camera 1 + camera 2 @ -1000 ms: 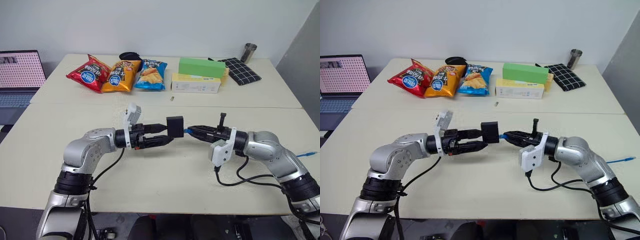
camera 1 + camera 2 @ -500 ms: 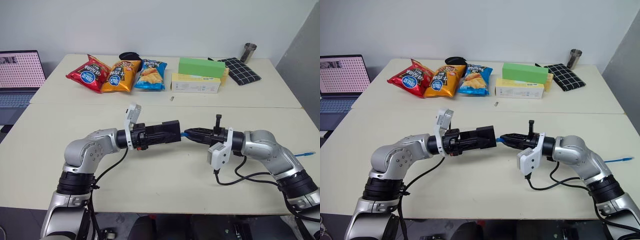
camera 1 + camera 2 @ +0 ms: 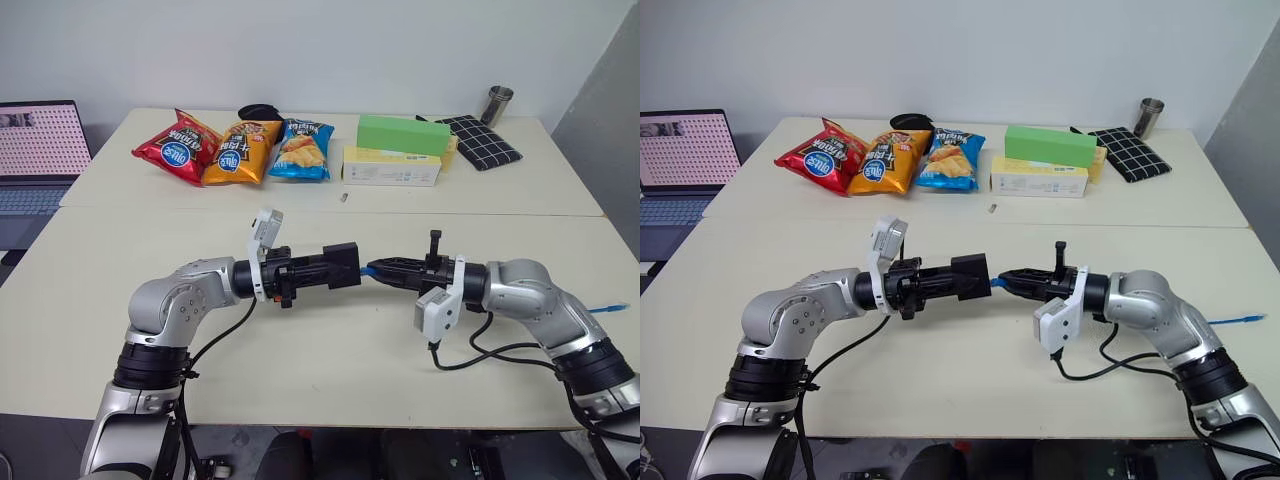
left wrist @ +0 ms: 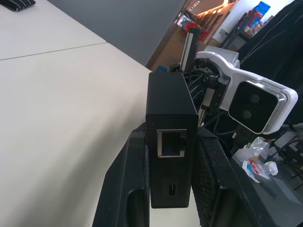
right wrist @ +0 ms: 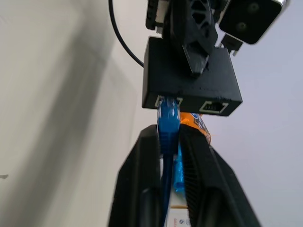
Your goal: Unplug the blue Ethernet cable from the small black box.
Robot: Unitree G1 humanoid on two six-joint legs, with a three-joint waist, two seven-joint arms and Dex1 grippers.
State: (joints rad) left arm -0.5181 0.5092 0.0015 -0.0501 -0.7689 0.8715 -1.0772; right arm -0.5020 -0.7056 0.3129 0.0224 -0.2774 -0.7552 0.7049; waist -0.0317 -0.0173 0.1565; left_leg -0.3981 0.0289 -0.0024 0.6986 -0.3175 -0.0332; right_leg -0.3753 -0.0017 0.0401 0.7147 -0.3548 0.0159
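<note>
Right wrist view: right gripper (image 5: 168, 142) pinches the blue Ethernet cable (image 5: 167, 120) (plug seated in the box), while left gripper (image 4: 173, 156) clamps the small black box (image 4: 171, 137) between its fingers.

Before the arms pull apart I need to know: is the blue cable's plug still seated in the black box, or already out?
Still in. The blue Ethernet cable has its plug inside a port of the small black box; the port beside it is empty.

Two pale tables (image 3: 300, 340) stand joined; on the far one lie three snack bags (image 3: 235, 148), two boxes (image 3: 395, 150), a checked cloth (image 3: 483, 140), a metal cup (image 3: 498, 104).
</note>
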